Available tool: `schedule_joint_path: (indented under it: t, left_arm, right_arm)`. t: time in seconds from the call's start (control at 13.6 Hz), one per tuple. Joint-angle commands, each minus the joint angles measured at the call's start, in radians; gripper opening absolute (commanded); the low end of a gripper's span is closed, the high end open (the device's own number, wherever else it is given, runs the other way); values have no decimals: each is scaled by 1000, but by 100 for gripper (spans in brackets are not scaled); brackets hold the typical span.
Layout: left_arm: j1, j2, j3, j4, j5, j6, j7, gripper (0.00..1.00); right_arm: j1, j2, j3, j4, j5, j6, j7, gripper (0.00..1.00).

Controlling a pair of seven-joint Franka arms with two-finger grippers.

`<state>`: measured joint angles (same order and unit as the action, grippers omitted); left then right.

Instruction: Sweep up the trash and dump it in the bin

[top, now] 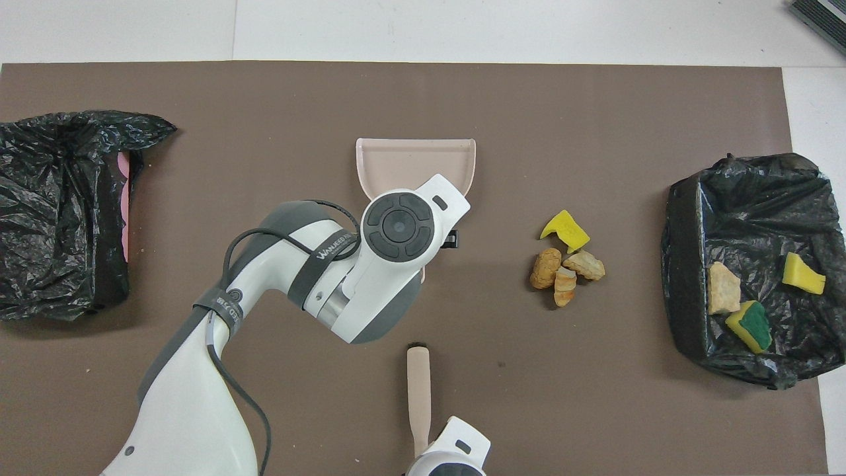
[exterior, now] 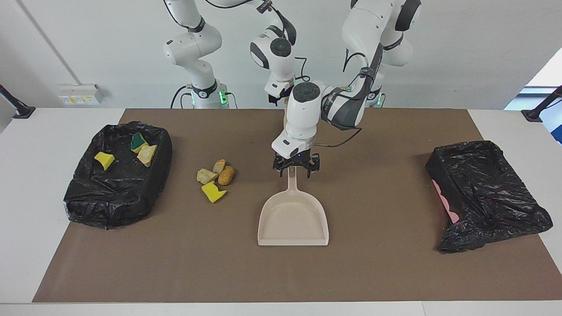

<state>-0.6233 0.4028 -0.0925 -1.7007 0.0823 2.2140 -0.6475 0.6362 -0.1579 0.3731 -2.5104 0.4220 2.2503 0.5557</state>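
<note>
Hands first: my left hand (exterior: 294, 170) hangs spread over the dustpan (exterior: 293, 219) handle; the right hand (exterior: 286, 97) is at the brush (top: 418, 383), grip unclear. Trash (exterior: 215, 177) lies beside the bin (exterior: 79, 193). Next I'd pinch that handle squarely.

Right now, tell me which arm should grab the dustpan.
Left. The left gripper is open over the dustpan handle; the right gripper is at the brush.
</note>
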Motion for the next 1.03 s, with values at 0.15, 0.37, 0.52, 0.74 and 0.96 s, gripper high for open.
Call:
schedule_joint_path:
  t: [0.15,0.37,0.52,0.74,0.96]
  left_arm:
    - [-19,-27,13,-60,10,21,-14,100]
    - [-41,-19,14,-65,11,10,-14,100]
    - [-41,-21,16,-57,20,9,-14,96]
    - [-49,-21,16,-59,25,-28,-11,75]
    - [-47,-22,16,-39,69,-57,-5,27]
  right_arm:
    - [2,-12,-2,-15,26,25,-48,8]
    - [-3,-5,-3,-7,11,12,-100,0]
    - [-7,-14,-8,-1,9,-11,-112,0]
    - [-39,-54,-13,13,-17,-75,-99,0]
    - [-91,-116,-13,13,-61,-144,-100,0]
